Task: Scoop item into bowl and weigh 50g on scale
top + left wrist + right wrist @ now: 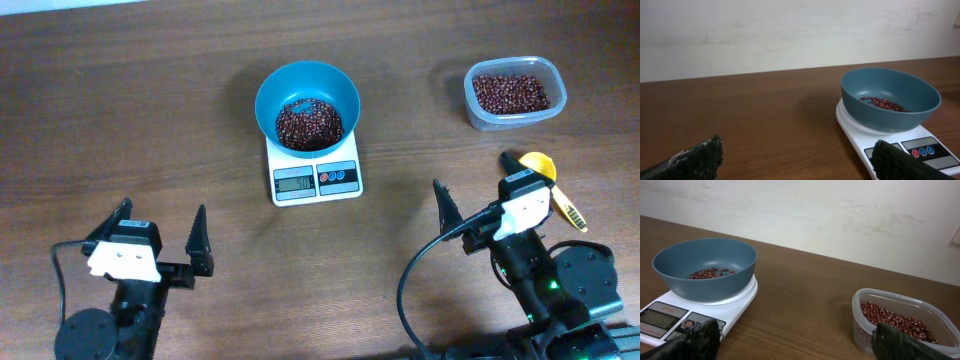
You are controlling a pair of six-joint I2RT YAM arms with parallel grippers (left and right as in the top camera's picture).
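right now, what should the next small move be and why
Probably just read the scale before scooping more. The bowl sits on it with beans inside, the left gripper and right gripper stand open and empty, and the yellow scoop lies on the table. The display is too small to read here.

Left tool (162, 220), jaws spread wide, empty, right tool (477, 188) the same, both pointing forward

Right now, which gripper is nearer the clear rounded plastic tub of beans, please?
Right. The right gripper sits near the clear tub; the left gripper, beyond the white scale.
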